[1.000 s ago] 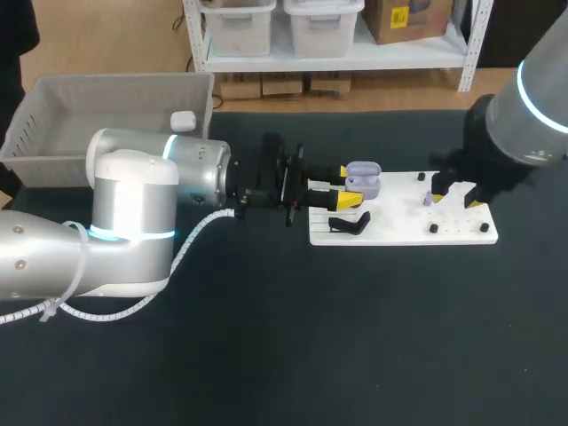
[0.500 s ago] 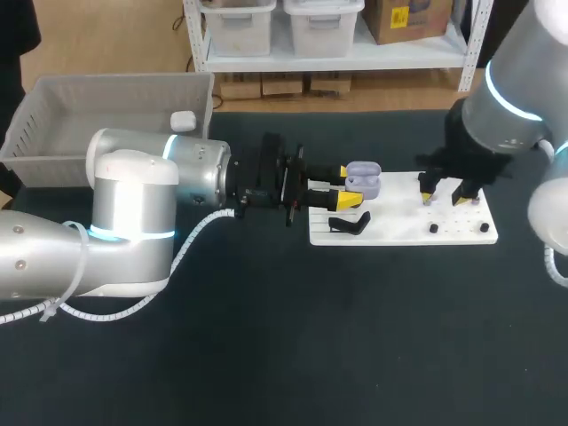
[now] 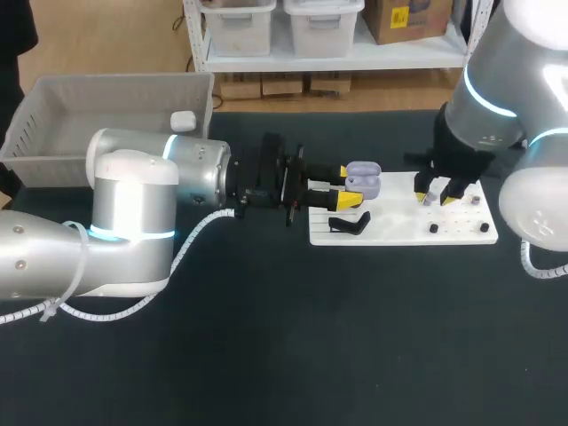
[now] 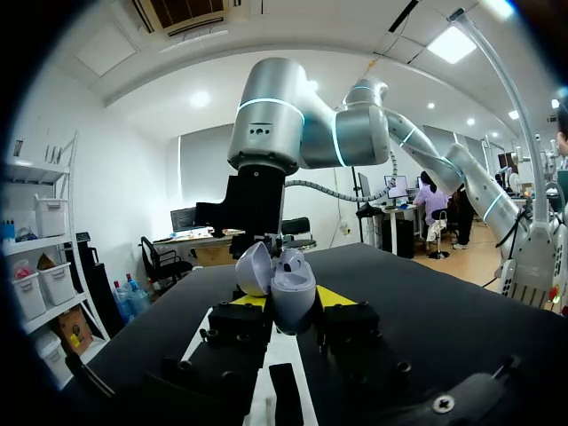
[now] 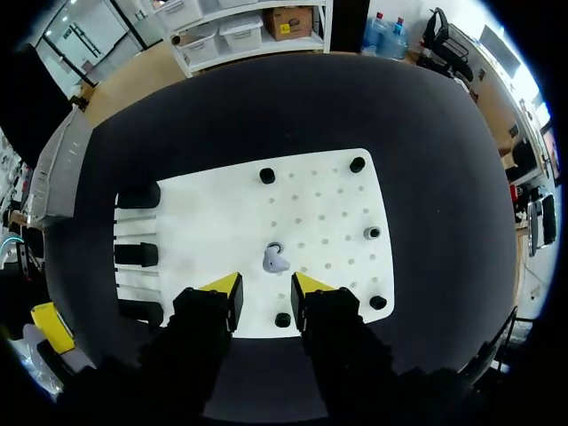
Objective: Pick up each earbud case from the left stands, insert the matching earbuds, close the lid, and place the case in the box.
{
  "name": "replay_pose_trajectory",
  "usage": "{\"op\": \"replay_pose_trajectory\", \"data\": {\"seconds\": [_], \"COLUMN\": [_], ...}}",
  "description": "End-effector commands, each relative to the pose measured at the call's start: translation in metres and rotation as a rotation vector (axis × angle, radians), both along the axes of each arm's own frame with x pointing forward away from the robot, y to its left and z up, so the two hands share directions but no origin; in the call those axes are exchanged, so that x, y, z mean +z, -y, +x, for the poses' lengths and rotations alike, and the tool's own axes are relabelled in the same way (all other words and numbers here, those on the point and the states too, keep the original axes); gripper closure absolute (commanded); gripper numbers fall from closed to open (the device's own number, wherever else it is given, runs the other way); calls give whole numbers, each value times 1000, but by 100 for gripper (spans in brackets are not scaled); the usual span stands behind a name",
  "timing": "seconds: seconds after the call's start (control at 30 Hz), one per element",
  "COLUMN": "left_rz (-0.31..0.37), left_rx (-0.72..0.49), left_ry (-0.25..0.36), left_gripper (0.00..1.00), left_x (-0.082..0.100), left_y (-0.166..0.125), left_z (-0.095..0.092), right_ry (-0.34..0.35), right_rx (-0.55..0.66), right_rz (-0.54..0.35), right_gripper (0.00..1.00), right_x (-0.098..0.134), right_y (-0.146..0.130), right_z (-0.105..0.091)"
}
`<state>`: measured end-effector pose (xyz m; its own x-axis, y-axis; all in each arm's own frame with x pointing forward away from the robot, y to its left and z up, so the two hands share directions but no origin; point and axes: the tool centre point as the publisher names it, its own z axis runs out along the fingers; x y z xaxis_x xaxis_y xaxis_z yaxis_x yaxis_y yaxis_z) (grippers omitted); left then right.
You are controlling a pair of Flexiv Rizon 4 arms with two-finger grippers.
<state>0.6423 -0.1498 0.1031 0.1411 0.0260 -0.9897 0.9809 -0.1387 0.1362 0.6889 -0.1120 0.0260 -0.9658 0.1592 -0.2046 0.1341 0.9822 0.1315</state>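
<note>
Your right arm has slid left, over the flat white peg board (image 3: 399,232). The right fingers (image 5: 222,286) hang open with a small gap. The tiny lilac earbud (image 5: 274,259) lies just ahead, in line with that gap, too small to tell how it points. Farther off, the left fingers (image 3: 351,202) hold the open lilac earbud case (image 3: 364,179).

Left arm (image 3: 133,204) horizontal, jaws tight on purple case (image 3: 362,180); right arm (image 3: 497,84) vertical, jaws apart.
</note>
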Motion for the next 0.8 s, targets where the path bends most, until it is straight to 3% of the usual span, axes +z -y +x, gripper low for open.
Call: {"op": "replay_pose_trajectory", "data": {"seconds": [0.03, 0.8], "left_rz": [-1, -1], "left_rx": [7, 7], "left_ry": [3, 3], "left_gripper": [100, 100], "left_x": [0, 0], "left_y": [0, 0], "left_z": [-2, -2], "right_ry": [-7, -17], "right_rx": [-3, -16], "right_rz": [-1, 14], "right_gripper": [67, 74], "right_x": [-3, -9], "right_y": [0, 6], "right_z": [2, 10]}}
